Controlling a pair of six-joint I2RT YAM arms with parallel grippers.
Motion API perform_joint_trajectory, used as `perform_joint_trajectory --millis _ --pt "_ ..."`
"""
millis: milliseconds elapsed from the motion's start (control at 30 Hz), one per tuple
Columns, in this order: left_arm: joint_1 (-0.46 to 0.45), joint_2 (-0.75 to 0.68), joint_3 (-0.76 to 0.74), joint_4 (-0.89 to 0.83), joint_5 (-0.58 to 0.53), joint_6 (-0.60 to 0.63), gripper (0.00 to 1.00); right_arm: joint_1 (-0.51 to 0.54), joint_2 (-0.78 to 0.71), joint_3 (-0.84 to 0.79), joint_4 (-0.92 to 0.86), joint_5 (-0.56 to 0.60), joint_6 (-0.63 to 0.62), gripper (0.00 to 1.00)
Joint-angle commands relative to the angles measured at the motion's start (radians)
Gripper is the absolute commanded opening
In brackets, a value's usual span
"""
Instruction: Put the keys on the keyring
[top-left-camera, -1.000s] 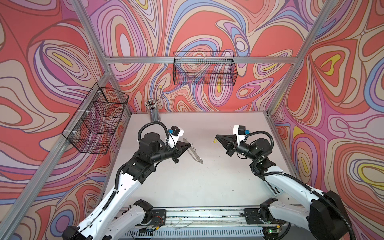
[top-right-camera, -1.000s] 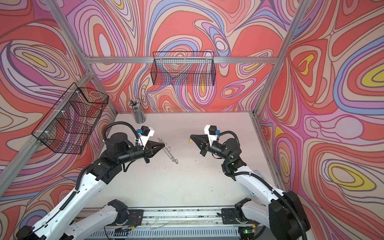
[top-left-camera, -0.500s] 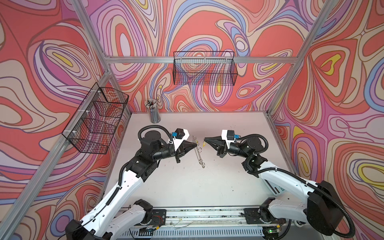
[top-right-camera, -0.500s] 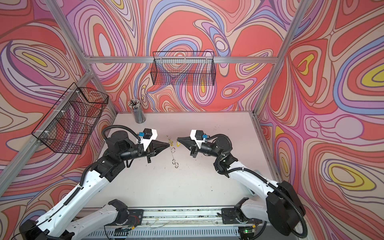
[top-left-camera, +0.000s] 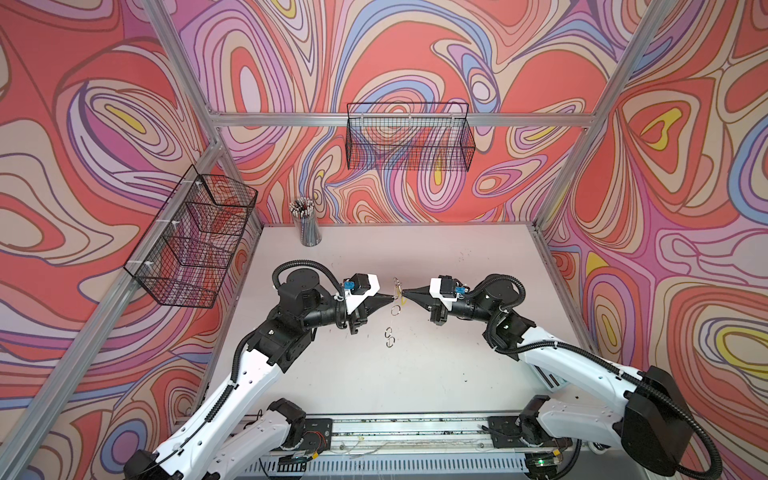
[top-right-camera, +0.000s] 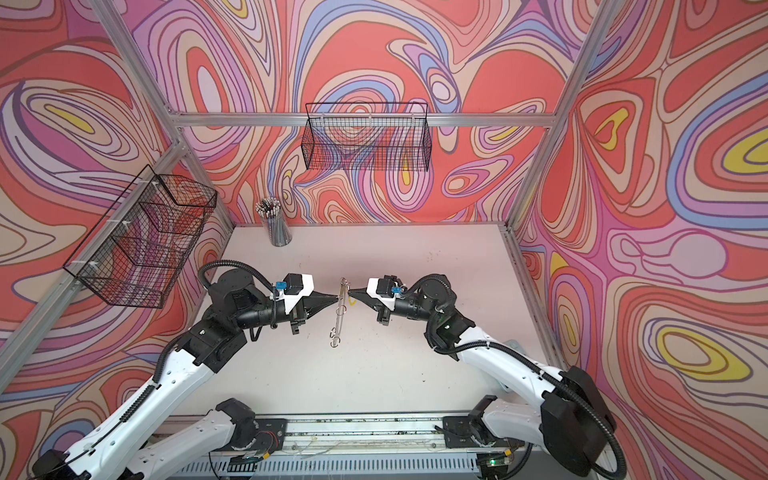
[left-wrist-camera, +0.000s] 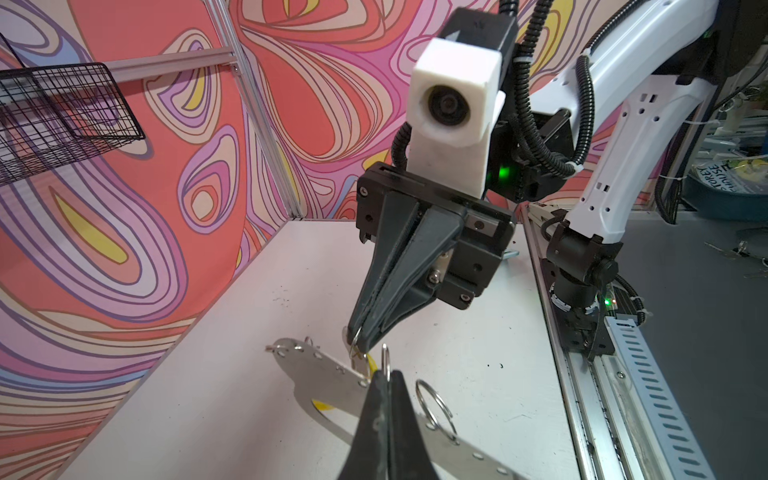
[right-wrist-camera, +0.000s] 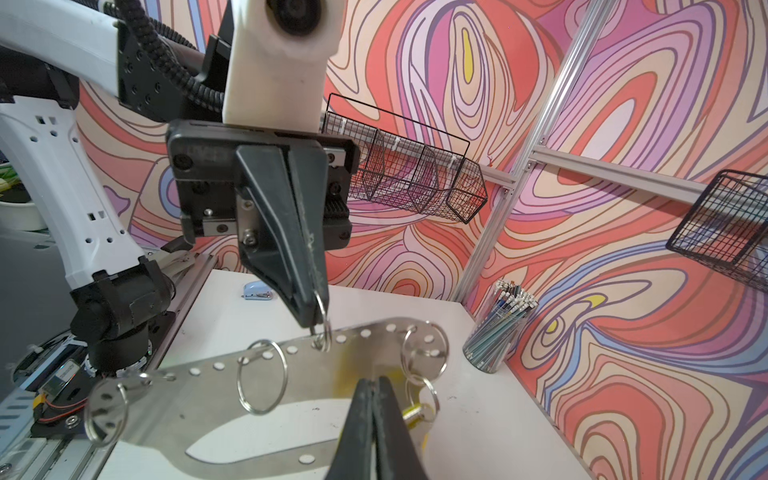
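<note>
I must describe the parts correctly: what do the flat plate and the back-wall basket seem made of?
Plate: metal, likely steel, with a satin finish; it reflects some yellow. Basket: thin black wire mesh, probably coated; the wall shows through.

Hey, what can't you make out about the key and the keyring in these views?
- The key: in the right wrist view, mostly hidden behind the fingers of the right end effector.
- The keyring: edge-on in both top views, its plate too narrow to make out its shape.
- The keyring's far end: cut off by the frame edge in the left wrist view.
</note>
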Motion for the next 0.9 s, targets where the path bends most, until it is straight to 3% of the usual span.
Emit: perform_joint_trajectory --millis 0,433,867 --pt "-0.004 -0.006 0.010 -0.013 0.015 0.017 0.00 0.006 -0.025 0.020 -0.010 -0.026 -0.038 0.00" --pt "-0.003 0.057 0.073 -0.098 0.001 -0.029 0.00 0.006 -0.014 0.028 0.041 -0.075 0.020 0.00" --pt "-0.003 0.048 0.054 -0.064 -0.003 -0.031 0.00 0.007 -0.001 0.038 -0.002 -0.086 0.000 0.00"
